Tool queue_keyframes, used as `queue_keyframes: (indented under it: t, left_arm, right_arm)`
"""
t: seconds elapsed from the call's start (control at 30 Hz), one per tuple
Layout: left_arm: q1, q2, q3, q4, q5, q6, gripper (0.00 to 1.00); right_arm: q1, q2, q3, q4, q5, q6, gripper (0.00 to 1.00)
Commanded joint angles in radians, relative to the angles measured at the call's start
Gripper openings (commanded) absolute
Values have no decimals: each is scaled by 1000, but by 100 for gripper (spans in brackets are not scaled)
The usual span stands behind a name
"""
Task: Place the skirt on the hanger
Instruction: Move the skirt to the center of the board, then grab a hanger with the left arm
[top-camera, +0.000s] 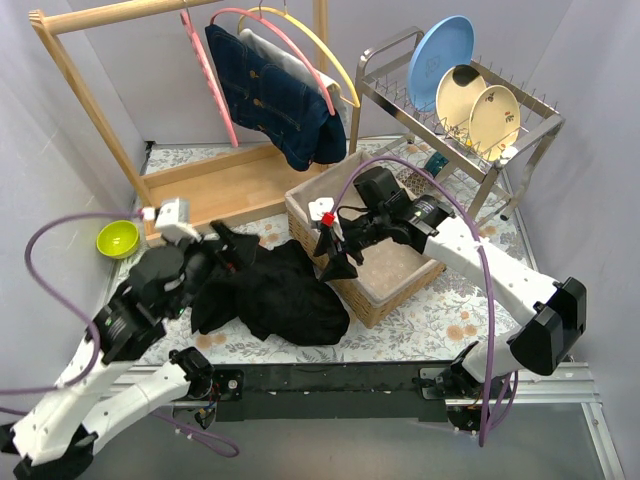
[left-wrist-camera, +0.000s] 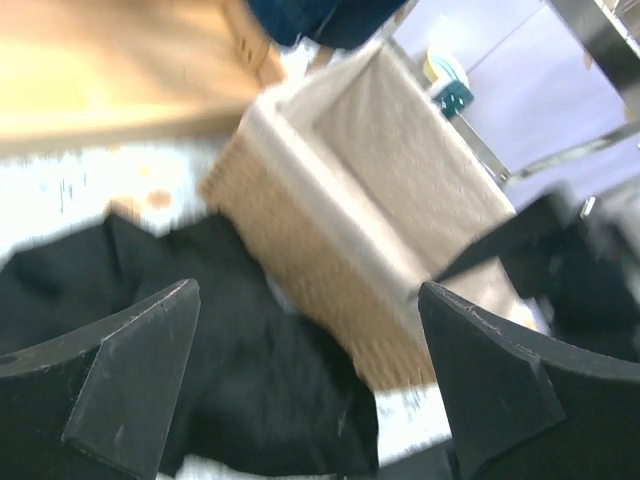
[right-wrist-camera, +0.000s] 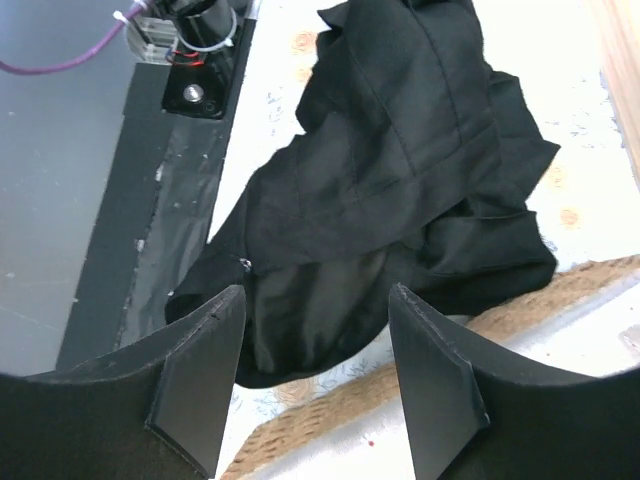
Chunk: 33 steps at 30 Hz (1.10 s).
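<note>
Near edge: crumpled black fabric skirt (top-camera: 280, 295) is heaped on the floral tablecloth (top-camera: 440, 320) between both arms, touching the 9 o'clock wall of the woven wicker basket (top-camera: 378, 305).
Left gripper (top-camera: 222, 252): fingers spread wide, nothing held, over the skirt's 9 o'clock end.
Right gripper (top-camera: 335, 258): fingers parted, empty, over the skirt's 3 o'clock edge at the basket rim.
Long axis is judged to run 10-to-4 o'clock. The waistband is not identifiable, so facing cannot be told.
Step judged: grasp. The waistband should be found first, then pinched at two separated points and lifted taut, not bunched.
Far, 12 o'clock: pink plastic hanger (top-camera: 209, 80) on the wooden rack (top-camera: 85, 110), apparently bare.
</note>
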<state>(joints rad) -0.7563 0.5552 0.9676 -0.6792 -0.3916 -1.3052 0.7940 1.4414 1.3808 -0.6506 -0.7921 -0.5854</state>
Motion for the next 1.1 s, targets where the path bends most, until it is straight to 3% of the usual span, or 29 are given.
queue_keyframes:
  t: [0.0,0.2,0.37,0.57,0.93,1.07]
  left_arm:
    - [-2,219,150,190,-50,213,92]
    - [3,342,311,267,-159,320,92]
    - [15,500,619,216,-297,400,86]
    - [89,603,743,253,-349,506,82]
    - [460,922,1071,89,20,366,67]
    - [529,980,1088,101,92,354,57]
  right_arm:
    - [-4,-50,-20,25,26,-34,67]
    - [-12,-133,-75,88,53,-21,68]
    - [-19,-137,-120,127,42,13,68]
    - [-42,-179,-184,199,41,62,68]
    - [-55,-237,-264,272,-1,105,68]
    - [-56,-259,-289,284,-7,105,68]
